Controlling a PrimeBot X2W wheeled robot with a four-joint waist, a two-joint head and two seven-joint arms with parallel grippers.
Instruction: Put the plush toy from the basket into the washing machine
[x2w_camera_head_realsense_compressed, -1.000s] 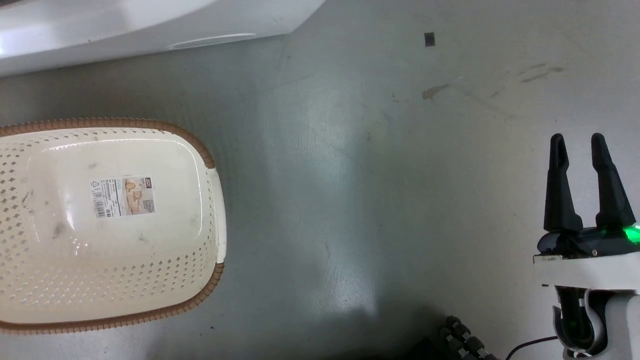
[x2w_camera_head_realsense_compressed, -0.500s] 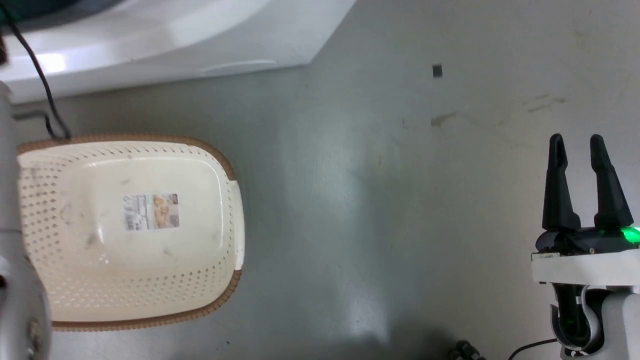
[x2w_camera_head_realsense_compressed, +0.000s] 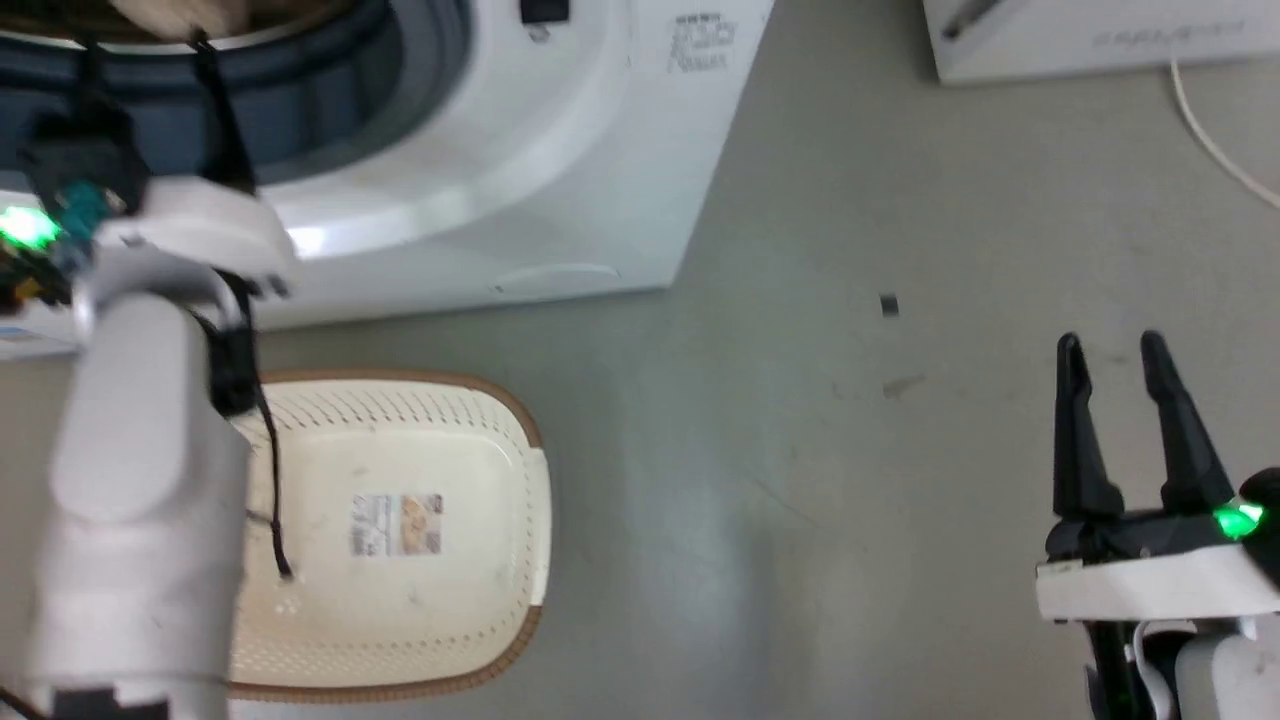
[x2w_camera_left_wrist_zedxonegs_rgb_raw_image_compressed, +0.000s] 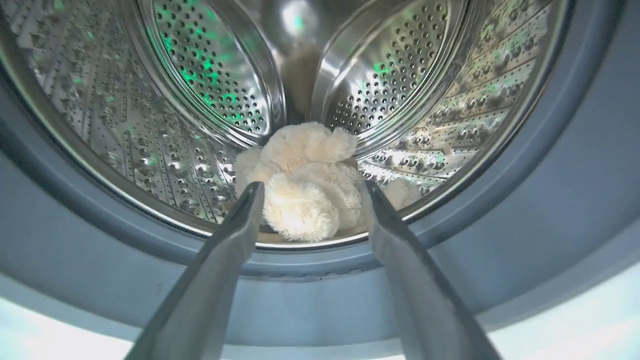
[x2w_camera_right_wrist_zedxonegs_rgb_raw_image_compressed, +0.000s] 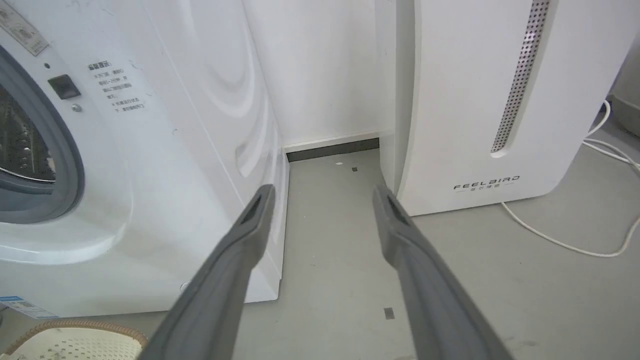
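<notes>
The left pincer (x2w_camera_left_wrist_zedxonegs_rgb_raw_image_compressed: 311, 186), fingers apart, faces the washing machine (x2w_camera_head_realsense_compressed: 560, 150) drum, where the plush toy (x2w_camera_left_wrist_zedxonegs_rgb_raw_image_compressed: 305, 200) lies at the front lip. The basket (x2w_camera_head_realsense_compressed: 450, 440) sits on the grey floor (x2w_camera_head_realsense_compressed: 800, 520) before it. The right pincer (x2w_camera_head_realsense_compressed: 1110, 345), also spread, points toward the FEELBIRD appliance (x2w_camera_right_wrist_zedxonegs_rgb_raw_image_compressed: 460, 100).

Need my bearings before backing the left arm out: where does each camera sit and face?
Head view: on the head, facing down at the basket and washing machine front; left forearm at left, open right gripper lower right.
Left wrist view: at the door ring, looking into the drum at the plush toy lying there; open left gripper flanks it.
Right wrist view: low, facing the gap between washing machine and FEELBIRD appliance; own open fingers.
Shared: head and right wrist views both show the basket and washing machine.
</notes>
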